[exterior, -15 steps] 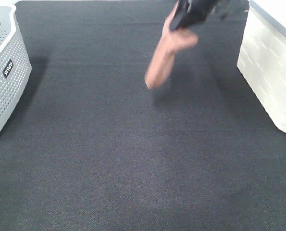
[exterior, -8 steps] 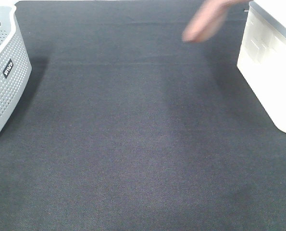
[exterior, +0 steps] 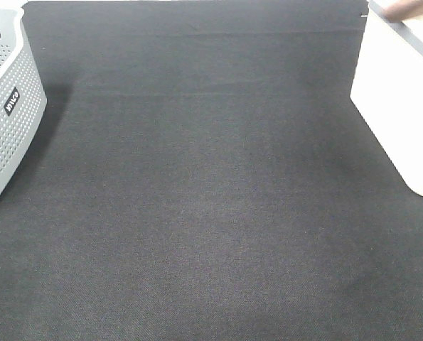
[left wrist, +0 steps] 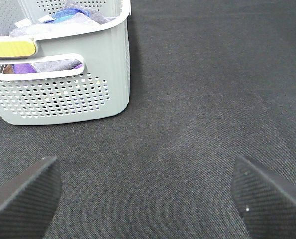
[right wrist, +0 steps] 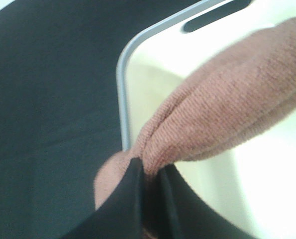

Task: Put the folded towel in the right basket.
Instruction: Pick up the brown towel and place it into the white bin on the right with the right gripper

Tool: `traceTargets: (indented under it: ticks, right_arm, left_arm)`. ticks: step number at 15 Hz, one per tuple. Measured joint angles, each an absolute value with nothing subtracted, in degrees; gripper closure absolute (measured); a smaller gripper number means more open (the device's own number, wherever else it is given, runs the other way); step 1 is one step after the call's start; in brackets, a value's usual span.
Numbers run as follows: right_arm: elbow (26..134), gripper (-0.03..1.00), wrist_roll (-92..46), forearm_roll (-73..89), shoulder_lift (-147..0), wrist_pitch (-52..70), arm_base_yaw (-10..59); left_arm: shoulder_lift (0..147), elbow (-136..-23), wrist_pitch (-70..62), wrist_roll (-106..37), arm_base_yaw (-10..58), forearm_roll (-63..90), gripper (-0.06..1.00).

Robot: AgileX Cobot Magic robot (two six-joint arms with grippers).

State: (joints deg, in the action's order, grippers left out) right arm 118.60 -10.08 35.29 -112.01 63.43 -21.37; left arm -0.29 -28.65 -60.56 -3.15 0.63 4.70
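The folded towel is pinkish-brown. In the right wrist view my right gripper is shut on its fold and holds it over the rim and open inside of the white right basket. In the exterior high view only a small bit of the towel shows at the top right edge, above the right basket; the right gripper itself is out of that view. My left gripper is open and empty above the dark mat, with both fingertips low in its view.
A grey perforated basket stands at the left edge, and in the left wrist view it holds several coloured cloths. The dark mat covers the table between the two baskets.
The right gripper has carried the towel up and to the right, from above the mat's back middle to over the right basket, nearly out of the exterior view. The left arm has not moved.
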Motion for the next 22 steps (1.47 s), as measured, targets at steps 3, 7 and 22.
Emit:
traceTargets:
  ticks: [3,7,22]
  right_arm:
    - [118.49,0.93,-9.97,35.24,-113.67,63.54,-22.46]
    - [117.74,0.90,-5.04,30.77,-118.26,65.20,-22.46]
    - [117.63,0.22,-0.63,19.48,-114.13,68.58,-14.44]
  left_arm:
    - [-0.29,-28.65,-60.56,-3.15,0.63,4.70,0.07]
    - [-0.29,-28.65,-60.56,-3.15,0.63,4.70,0.07]
    - [-0.29,-28.65,-60.56,-3.15,0.63,4.70,0.07]
